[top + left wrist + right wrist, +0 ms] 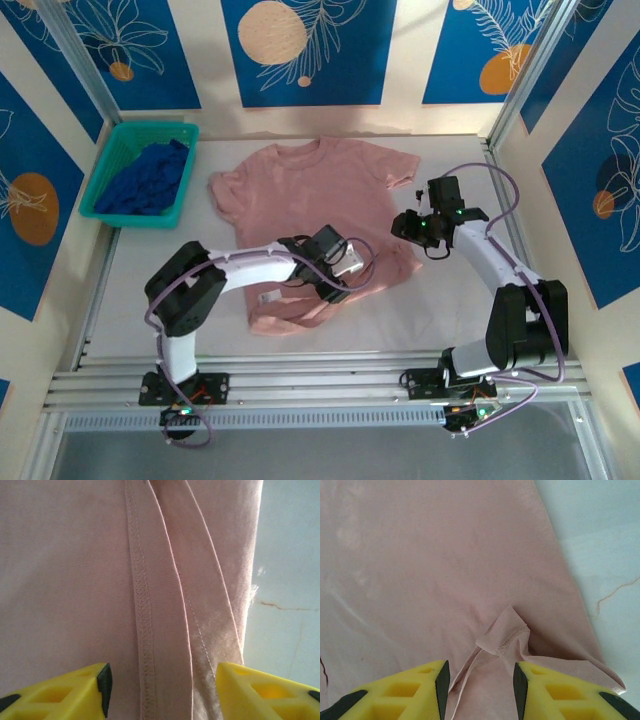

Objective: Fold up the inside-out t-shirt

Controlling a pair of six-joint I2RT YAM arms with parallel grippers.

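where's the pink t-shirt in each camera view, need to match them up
Top external: t-shirt spread flat at mid-table.
Left wrist: t-shirt across left and centre, stitched hem running up from the left claw.
Right wrist: t-shirt across left and centre, puckered hem fold just ahead of the right claw.
Shared landmark: the shirt's edge against the pale table, at the right in both wrist views.

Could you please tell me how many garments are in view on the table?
2: the pink t-shirt spread mid-table, and a dark blue garment in the green basket at far left; more could lie beneath it.
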